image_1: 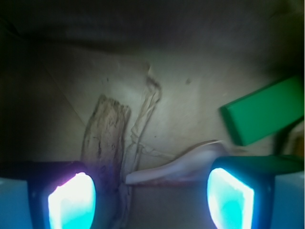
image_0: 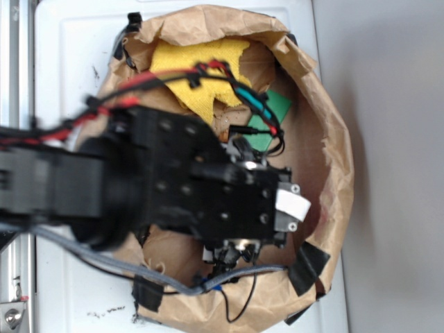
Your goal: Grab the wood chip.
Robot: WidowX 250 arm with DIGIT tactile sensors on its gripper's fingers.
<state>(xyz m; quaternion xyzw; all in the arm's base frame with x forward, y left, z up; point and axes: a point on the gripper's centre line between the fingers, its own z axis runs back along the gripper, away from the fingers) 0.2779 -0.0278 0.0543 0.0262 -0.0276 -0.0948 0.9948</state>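
Wrist view, nearest first: two glowing finger pads [image_1: 71,200] at the bottom edge, set wide apart, nothing held between them. Gripper [image_1: 150,200] spread wide and empty; no contact with anything that I can see.

Just beyond the left pad: the wood chip [image_1: 106,138], flat on the brown paper, long axis running near-to-far with a slight lean right. Its near end sits right at the left pad's inner edge, so the chip is off-centre, not between the jaws.

Pale seashell [image_1: 178,164] lies across the middle gap, nearer the right pad. A creased paper ridge [image_1: 145,117] runs alongside the chip's right edge. Green block [image_1: 264,114] far right, well apart.

Judgement: shift the gripper left to centre on the chip before closing, else the shell gets caught instead. Descend fully; the chip is thin.

Exterior view: arm over the paper-lined basket [image_0: 333,125], yellow cloth [image_0: 198,69] at far side.
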